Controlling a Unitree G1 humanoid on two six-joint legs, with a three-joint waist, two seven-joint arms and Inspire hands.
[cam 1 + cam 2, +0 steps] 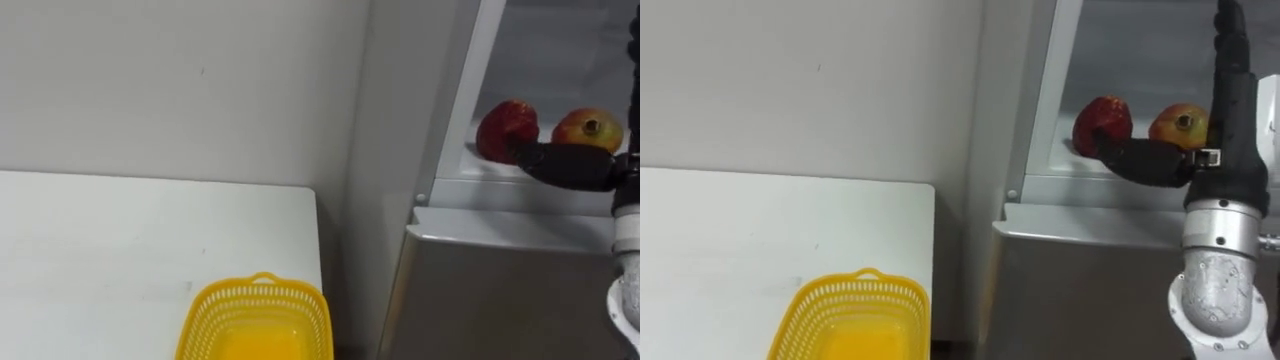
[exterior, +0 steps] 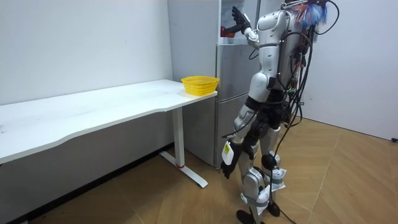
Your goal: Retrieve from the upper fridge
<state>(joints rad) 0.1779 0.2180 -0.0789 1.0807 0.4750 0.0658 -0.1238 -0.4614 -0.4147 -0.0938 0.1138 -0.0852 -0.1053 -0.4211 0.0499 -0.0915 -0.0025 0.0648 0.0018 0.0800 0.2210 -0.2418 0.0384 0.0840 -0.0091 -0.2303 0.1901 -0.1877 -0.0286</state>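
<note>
While the right hand (image 1: pixel 1235 120) stands wide open in the upper fridge (image 1: pixel 1090 260), its thumb at the red fruit (image 1: pixel 1102 122) on the shelf (image 1: pixel 1090 188) beside a yellower fruit (image 1: pixel 1178 125), the step looks like reaching, and next its fingers (image 1: pixel 1227 45) must curl round the red one.

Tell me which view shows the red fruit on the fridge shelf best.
The left eye view: the red fruit shows nearly whole, the right hand only covering its lower corner. In the right eye view the hand crosses more of it; the room view gives just a red speck.
</note>
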